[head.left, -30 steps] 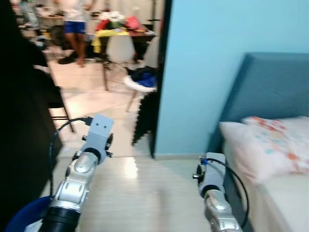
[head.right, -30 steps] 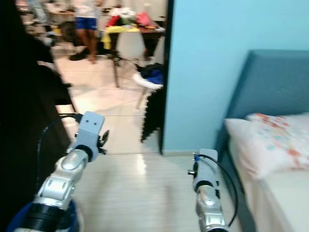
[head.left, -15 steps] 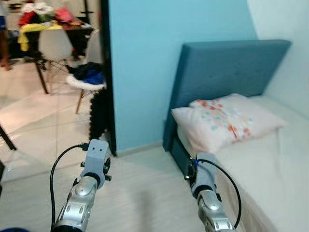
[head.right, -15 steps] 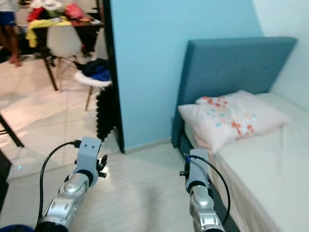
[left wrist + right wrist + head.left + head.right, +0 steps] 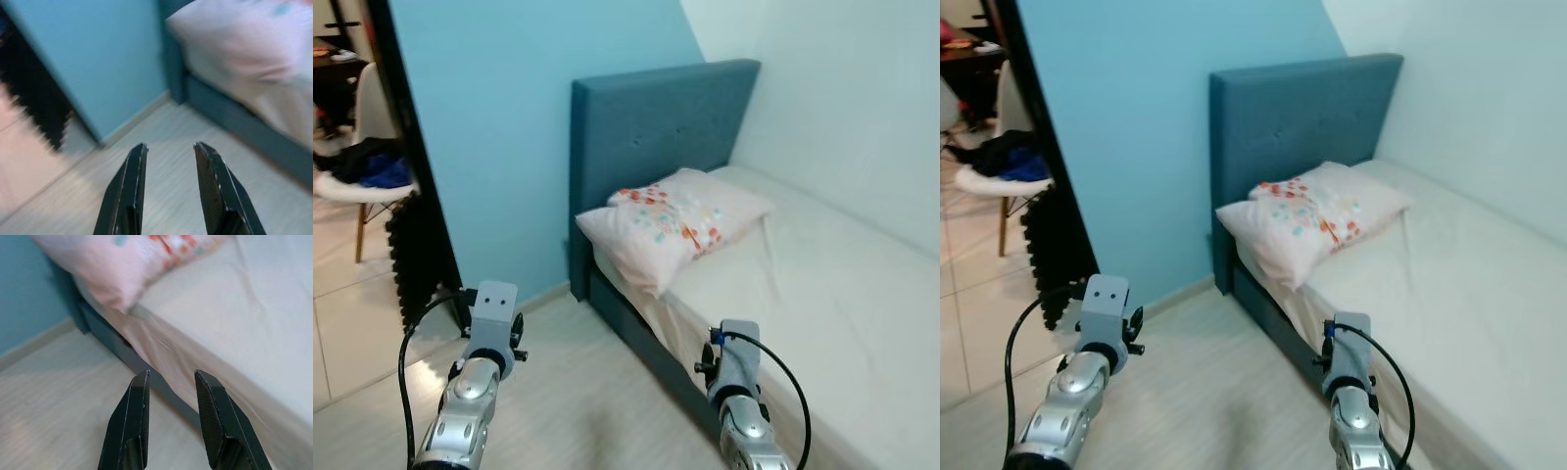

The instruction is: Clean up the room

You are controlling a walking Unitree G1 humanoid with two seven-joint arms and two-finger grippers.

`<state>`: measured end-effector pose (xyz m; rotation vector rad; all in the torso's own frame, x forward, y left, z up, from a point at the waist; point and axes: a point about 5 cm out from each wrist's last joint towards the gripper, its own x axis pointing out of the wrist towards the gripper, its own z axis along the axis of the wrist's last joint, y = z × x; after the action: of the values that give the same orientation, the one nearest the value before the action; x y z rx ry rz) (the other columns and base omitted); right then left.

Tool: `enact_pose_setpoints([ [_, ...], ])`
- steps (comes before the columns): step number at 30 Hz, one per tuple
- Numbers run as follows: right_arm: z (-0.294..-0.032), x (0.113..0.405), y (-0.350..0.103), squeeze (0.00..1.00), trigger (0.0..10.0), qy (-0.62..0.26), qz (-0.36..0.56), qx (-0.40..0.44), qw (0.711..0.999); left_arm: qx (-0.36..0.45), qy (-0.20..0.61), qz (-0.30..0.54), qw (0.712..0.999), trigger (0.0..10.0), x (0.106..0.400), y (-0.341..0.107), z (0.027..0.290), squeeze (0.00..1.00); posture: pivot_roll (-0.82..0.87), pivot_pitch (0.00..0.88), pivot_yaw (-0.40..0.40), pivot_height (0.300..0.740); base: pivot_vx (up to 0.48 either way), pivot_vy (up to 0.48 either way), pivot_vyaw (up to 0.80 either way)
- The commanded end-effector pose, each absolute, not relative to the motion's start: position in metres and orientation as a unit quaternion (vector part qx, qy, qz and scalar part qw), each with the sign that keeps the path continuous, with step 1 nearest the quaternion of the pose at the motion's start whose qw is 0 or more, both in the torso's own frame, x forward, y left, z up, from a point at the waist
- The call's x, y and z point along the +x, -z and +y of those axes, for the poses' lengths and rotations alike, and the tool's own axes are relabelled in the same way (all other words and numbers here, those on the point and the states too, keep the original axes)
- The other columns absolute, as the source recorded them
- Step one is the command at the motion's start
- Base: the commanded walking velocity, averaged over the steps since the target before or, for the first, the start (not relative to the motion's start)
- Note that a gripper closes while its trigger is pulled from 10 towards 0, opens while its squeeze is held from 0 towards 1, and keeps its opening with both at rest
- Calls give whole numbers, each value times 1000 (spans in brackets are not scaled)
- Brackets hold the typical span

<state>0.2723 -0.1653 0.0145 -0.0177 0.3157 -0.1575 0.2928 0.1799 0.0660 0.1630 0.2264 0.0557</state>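
Observation:
A pale pink pillow (image 5: pixel 671 220) with a red and blue flower print lies at the head of a bed (image 5: pixel 842 294) covered by a white sheet. The bed has a dark blue padded headboard (image 5: pixel 656 117). My left arm (image 5: pixel 489 328) is held out low over the pale floor, left of the bed. My right arm (image 5: pixel 736 364) reaches beside the bed's near edge. In the left wrist view my left gripper (image 5: pixel 168 147) is open and holds nothing, over the floor. In the right wrist view my right gripper (image 5: pixel 171 376) is open and holds nothing, facing the bed frame and hanging sheet (image 5: pixel 161 352).
A light blue wall (image 5: pixel 499 147) stands left of the headboard. At its end is a doorway with black ridged foam (image 5: pixel 416 255). Beyond it a white chair (image 5: pixel 352 186) carries dark blue clothes. Pale wood floor (image 5: pixel 587 392) runs between the wall and the bed.
The whole view has swung right. The doorway and far room have slid off to the left, and the bed has moved toward the middle. Both arms have shifted a little.

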Motion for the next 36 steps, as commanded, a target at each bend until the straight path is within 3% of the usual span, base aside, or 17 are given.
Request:
enact_pose_setpoints([
  [1,-166,274,-18,0,10000,82,149,-11,985,79,-15,116,990,10000,292,-65,173,0,94,5,-52,740,0,0,-800],
  [36,-169,280,-28,0,10000,88,134,-5,987,60,43,82,994,10000,292,-76,160,0,92,4,-62,740,0,0,-800],
])
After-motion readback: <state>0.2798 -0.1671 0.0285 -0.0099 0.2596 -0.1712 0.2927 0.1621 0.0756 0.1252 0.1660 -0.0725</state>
